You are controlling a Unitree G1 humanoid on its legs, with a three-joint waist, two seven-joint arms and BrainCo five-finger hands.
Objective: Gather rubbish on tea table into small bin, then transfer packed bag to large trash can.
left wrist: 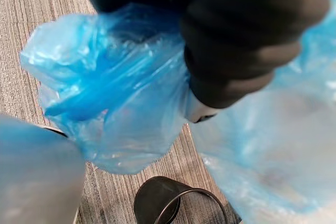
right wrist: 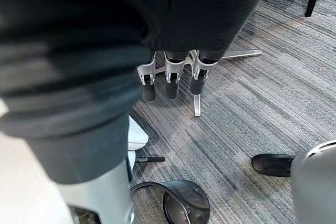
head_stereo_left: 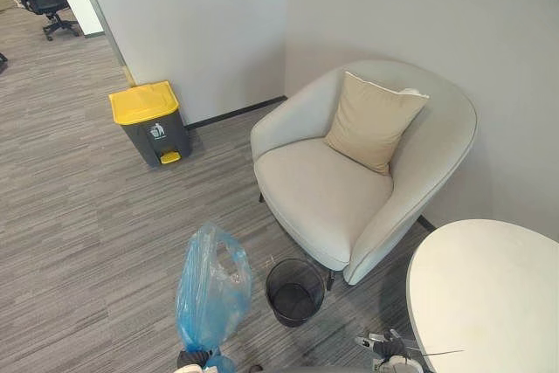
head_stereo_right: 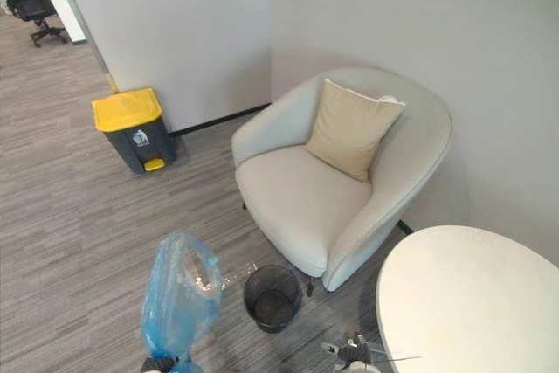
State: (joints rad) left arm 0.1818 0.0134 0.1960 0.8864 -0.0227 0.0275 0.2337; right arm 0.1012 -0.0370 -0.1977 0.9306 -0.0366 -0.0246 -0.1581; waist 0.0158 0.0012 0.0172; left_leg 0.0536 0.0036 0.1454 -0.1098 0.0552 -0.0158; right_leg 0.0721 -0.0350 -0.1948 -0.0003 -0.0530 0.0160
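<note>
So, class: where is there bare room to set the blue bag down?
The widest bare carpet lies between the yellow-lidded bin, the armchair and the blue bag. The table is bare too. It is tight around the small black bin, between bag and armchair.

Robot hand (right wrist: 171,83), fingers loose, grey carpet (right wrist: 262,103), possibly black bin (right wrist: 184,205) below

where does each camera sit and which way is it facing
left eye: head, looking down at armchair, trash can, small bin; left robot hand, right robot hand at bottom edge
right eye: same scene, slightly rightward
left wrist: along left robot hand gripping blue bag
right wrist: along open right robot hand, toward carpet
shared: both wrist views catch small bin
</note>
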